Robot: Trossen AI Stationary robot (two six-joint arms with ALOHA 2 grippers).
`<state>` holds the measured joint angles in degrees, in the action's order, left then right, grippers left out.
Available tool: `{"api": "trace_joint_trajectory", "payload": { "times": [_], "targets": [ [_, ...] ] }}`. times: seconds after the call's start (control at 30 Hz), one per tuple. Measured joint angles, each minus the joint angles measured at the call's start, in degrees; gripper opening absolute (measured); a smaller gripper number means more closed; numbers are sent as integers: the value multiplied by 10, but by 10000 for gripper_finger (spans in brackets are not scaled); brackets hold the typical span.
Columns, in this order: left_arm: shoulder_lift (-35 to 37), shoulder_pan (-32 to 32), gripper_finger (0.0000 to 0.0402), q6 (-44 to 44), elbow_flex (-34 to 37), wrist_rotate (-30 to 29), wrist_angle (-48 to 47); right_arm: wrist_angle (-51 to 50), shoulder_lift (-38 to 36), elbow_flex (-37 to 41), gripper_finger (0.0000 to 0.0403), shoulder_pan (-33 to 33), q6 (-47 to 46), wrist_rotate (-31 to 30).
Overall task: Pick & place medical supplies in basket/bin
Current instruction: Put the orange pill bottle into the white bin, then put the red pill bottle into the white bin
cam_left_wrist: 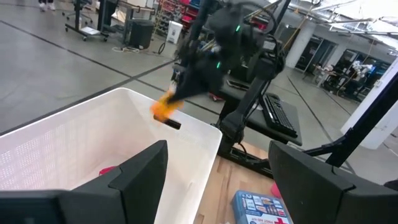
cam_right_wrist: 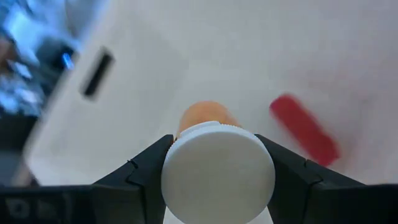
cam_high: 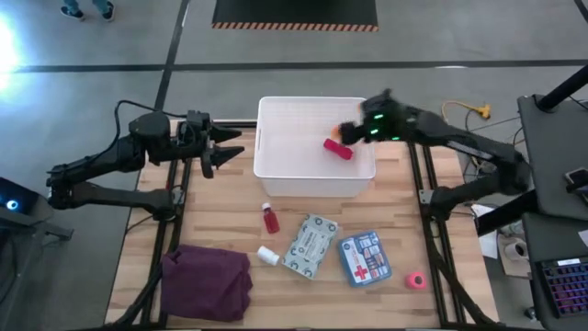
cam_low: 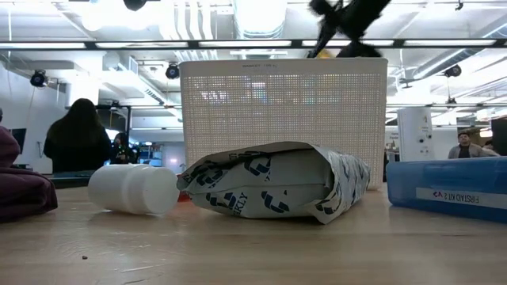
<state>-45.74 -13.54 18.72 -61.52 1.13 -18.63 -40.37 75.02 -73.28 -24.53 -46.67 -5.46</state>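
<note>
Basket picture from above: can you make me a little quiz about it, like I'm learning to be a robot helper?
1. True or false: the pink-red tube already lies inside the white basket.
2. Pick one: what is clamped between the fingers of the right gripper, above the basket? A) a spoon B) an orange bottle with a white cap C) a blue cup
3. Fill in: leaving out the maroon cloth, ____ supplies lie on the table outside the basket.

Key: 1 true; 2 B; 3 five.
</note>
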Motion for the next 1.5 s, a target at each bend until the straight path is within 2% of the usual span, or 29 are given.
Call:
{"api": "trace_joint_trajectory", "payload": {
  "times": [0.23,0.37,0.43,0.57,0.67,0.73,0.87,1.0,1.1,1.23,1.37,1.5],
  "targets": [
    [0,0,262,2,0,0,0,-59,158,-67,201,24,39,29],
    [0,0,262,54,0,2,-14,-99,212,-123,238,43,76,23],
    [0,0,262,58,0,2,-33,-114,225,-153,262,56,94,2],
    [0,0,262,58,0,2,-60,-146,231,-203,310,78,116,-71],
    [0,0,262,59,0,1,-72,-165,221,-226,339,84,128,-86],
    [0,0,262,73,0,-11,-87,-173,205,-235,354,90,121,-118],
    [-5,0,262,134,0,-52,-164,-211,159,-256,364,109,90,-216],
    [-20,6,262,234,16,-61,-222,-271,117,-261,365,113,24,-235],
    [-29,39,262,309,47,-61,-223,-315,93,-251,365,112,-7,-237],
    [-45,119,262,432,93,-77,-223,-371,64,-234,365,113,-43,-248],
    [-74,228,262,577,122,-184,-208,-405,38,-218,366,115,-60,-270],
    [-137,318,262,709,120,-283,-206,-423,11,-203,366,116,-58,-289]
  ]
}}
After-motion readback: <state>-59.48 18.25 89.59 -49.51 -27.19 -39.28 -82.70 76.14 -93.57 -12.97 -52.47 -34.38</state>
